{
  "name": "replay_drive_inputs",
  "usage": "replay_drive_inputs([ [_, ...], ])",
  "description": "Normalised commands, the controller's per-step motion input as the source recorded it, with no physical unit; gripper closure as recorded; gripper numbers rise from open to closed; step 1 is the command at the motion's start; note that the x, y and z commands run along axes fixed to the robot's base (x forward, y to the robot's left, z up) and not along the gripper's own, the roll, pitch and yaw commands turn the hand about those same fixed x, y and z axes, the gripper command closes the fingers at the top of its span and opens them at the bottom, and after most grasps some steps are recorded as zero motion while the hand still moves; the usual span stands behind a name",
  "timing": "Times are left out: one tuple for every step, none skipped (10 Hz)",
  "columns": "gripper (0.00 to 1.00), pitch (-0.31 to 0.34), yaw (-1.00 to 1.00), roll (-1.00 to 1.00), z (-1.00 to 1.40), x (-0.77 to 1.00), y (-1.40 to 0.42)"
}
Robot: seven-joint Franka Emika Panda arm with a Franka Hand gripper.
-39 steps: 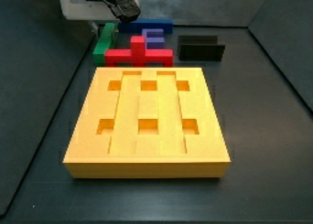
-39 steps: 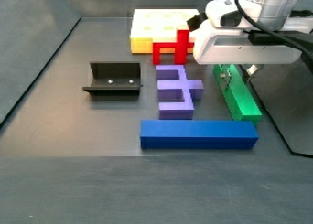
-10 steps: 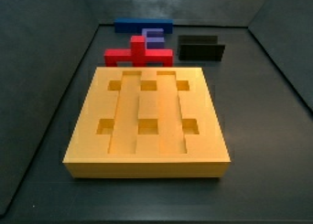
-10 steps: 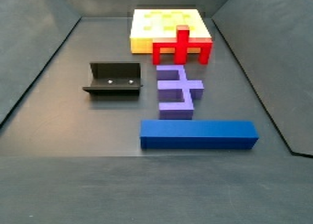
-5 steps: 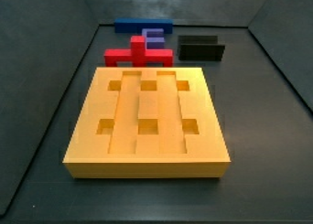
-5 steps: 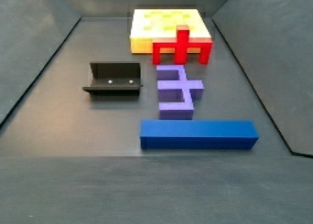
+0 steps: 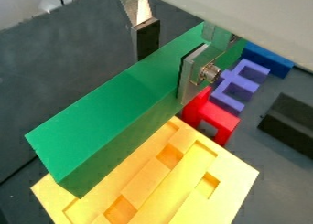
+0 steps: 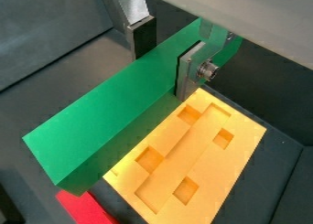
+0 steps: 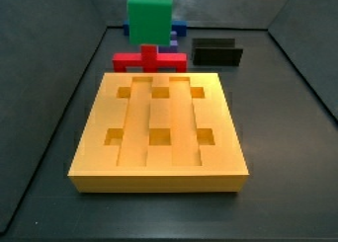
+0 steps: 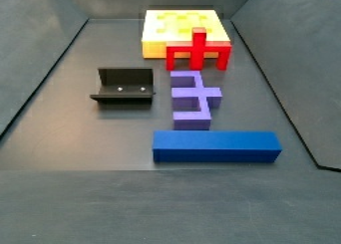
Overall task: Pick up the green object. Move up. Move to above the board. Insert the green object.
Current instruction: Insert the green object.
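Above dark floor, gripper clamps matte green object.

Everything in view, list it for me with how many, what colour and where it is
Board: one, yellow-orange, flat on the floor.
Green bar: one, held in the air over the board.
Red cross block: one, at the board's end.
Purple block: one, past the red one.
Blue bar: one, beyond the purple block.
Fixture: one, black, beside the purple block.
Gripper: one, silver fingers clamping the green bar.
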Motion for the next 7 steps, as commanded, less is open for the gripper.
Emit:
replay_drive_inputs([
  [1.00, -0.104, 0.00, 0.06, -1.00, -0.10, -0.03],
  [1.00, -0.116, 0.02, 0.08, -1.00, -0.13, -0.06],
  [1.00, -0.129, 0.15, 0.17, -0.90, -0.10, -0.25],
  [1.00, -0.151, 0.25, 0.23, -0.74, -0.02, -0.34],
  [1.00, -0.156, 0.27, 0.32, -0.56, 0.00, -0.37],
  [1.00, -0.113, 0.27, 0.39, -0.47, 0.00, -0.43],
  [1.00, -0.090, 0.21, 0.35, -0.57, 0.00, -0.35],
])
